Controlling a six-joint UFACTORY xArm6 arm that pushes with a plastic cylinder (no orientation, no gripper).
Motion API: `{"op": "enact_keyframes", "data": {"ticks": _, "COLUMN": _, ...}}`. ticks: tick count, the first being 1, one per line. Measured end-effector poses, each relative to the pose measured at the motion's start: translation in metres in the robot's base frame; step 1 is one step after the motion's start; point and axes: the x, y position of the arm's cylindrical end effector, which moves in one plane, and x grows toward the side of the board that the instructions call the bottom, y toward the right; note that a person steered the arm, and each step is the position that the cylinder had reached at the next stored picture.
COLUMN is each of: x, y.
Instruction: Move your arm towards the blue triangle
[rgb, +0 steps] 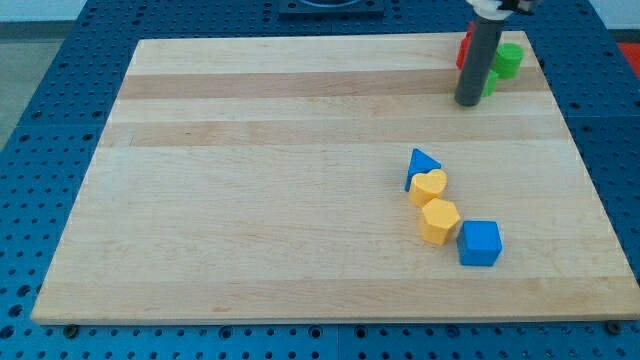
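The blue triangle (421, 164) lies right of the board's middle, touching a yellow heart (429, 186) just below it. My tip (467, 102) rests on the board near the view's top right, well above the blue triangle and a little to its right. The rod stands upright and partly hides a red block (464, 47) behind it.
A yellow hexagon (439, 221) lies below the heart, and a blue cube (480, 243) lies at its lower right. A green cylinder (510, 59) and another green block (491, 81) sit right of the rod. The wooden board (250, 180) rests on a blue perforated table.
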Motion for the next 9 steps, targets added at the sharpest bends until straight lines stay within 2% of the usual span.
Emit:
{"op": "enact_keyframes", "data": {"ticks": 4, "x": -0.021, "y": 0.002}}
{"op": "enact_keyframes", "data": {"ticks": 5, "x": 0.005, "y": 0.008}}
{"op": "enact_keyframes", "data": {"ticks": 9, "x": 0.163, "y": 0.01}}
